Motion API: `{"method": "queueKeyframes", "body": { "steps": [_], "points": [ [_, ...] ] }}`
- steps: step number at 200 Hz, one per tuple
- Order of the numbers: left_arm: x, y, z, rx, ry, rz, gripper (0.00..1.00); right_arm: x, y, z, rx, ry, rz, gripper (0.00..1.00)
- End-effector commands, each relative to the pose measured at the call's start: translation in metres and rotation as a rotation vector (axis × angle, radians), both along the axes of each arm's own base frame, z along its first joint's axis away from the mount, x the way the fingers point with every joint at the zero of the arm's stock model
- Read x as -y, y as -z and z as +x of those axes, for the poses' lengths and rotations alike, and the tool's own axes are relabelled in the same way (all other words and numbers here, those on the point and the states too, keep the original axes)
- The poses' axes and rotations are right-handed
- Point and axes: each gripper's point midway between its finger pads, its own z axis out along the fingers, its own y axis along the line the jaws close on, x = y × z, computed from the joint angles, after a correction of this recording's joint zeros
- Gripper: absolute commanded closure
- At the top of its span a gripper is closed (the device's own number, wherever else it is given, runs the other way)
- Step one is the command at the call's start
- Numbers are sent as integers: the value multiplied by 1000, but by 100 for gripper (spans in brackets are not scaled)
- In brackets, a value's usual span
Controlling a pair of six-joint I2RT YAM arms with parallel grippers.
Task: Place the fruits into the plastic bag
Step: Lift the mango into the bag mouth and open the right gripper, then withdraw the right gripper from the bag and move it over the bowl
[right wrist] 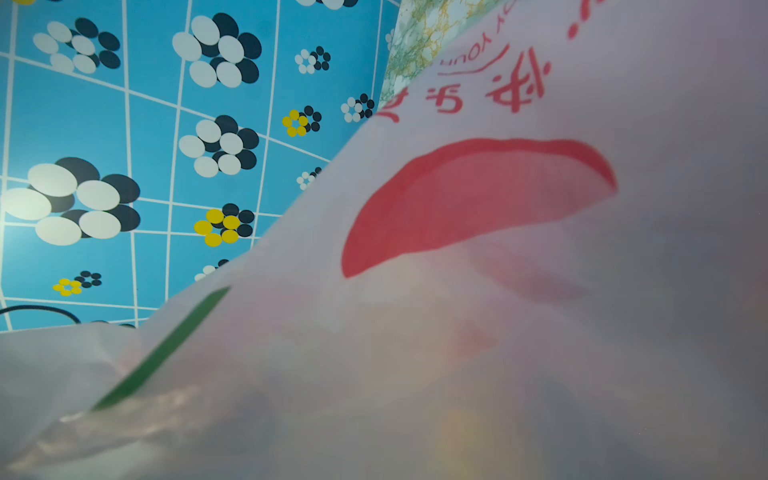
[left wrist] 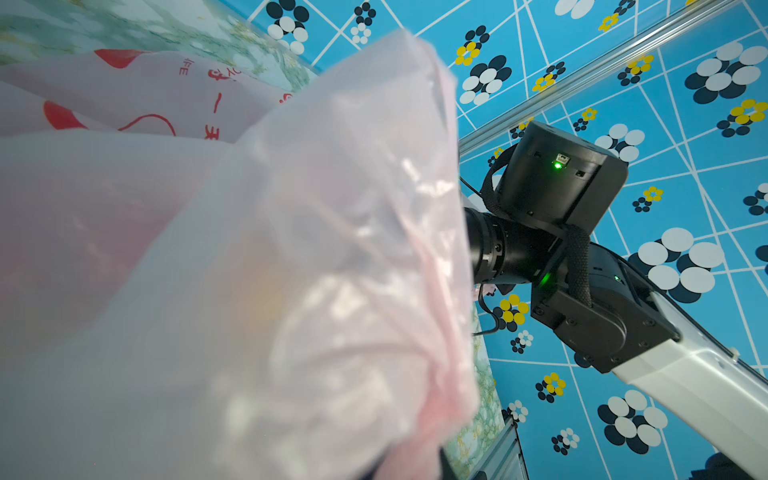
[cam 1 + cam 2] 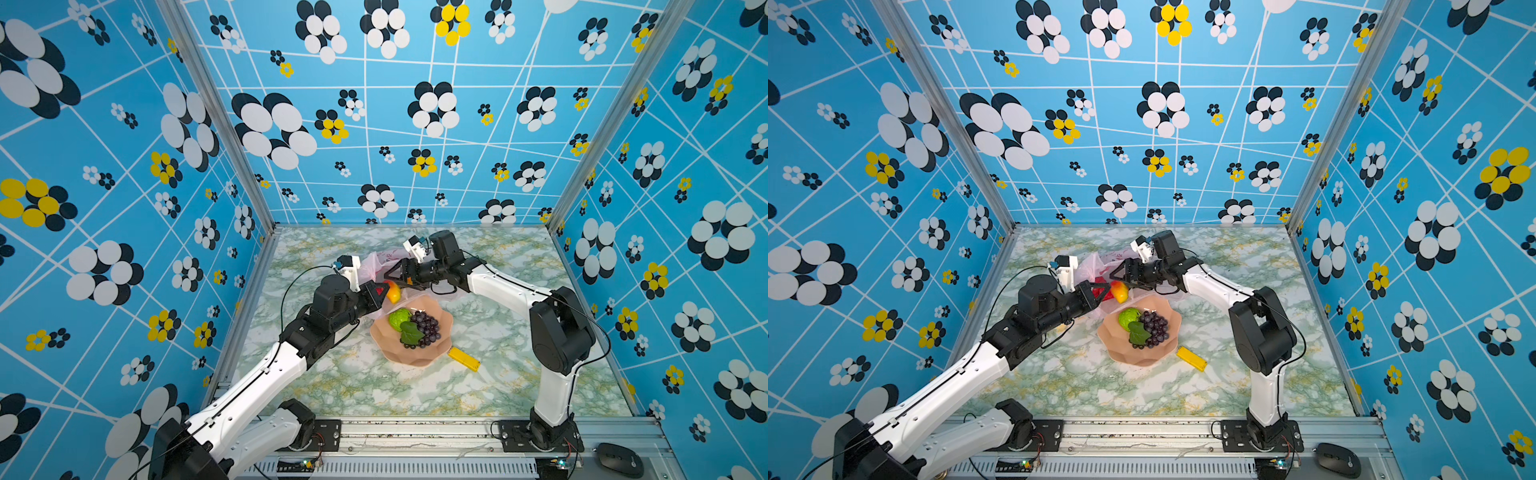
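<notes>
Although nearly weightless, the plastic bag [image 3: 376,262] is limp, slippery film, judged likely to sag shut unless held at its rim. The left gripper [image 3: 375,293], jaws pressed together, appears to pinch that rim. The right gripper [image 3: 394,272] stands spread and empty at the mouth. A red-yellow fruit [image 3: 393,292] sits at the opening; whether it is inside cannot be told. The green fruit [image 3: 399,319] and grapes [image 3: 426,328], hard and glossy, lie on the plate [image 3: 415,358] and are best gripped across the middle. Film veils both wrist views, hiding the fingertips.
</notes>
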Motion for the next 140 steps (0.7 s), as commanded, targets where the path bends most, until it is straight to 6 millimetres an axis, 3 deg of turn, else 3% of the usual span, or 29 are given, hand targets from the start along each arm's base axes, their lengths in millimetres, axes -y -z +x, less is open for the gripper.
{"method": "queueKeyframes", "body": {
  "steps": [1, 52, 90, 110, 140],
  "points": [
    [-5, -9, -4, 31, -16, -12, 100, -7, -27, 7, 74, 23, 75, 1],
    [-9, -9, -4, 38, -34, 2, 100, 13, -101, -12, 384, 29, 163, 1],
    [-10, -6, -3, 30, -43, -1, 100, 57, -152, -43, 851, 87, 96, 1],
    [-12, -7, -5, 32, -53, -6, 100, 79, -159, -62, 968, 112, 66, 1],
    [-17, -5, -6, 37, -68, 3, 100, 99, -138, -91, 963, 93, 27, 1]
  ]
}}
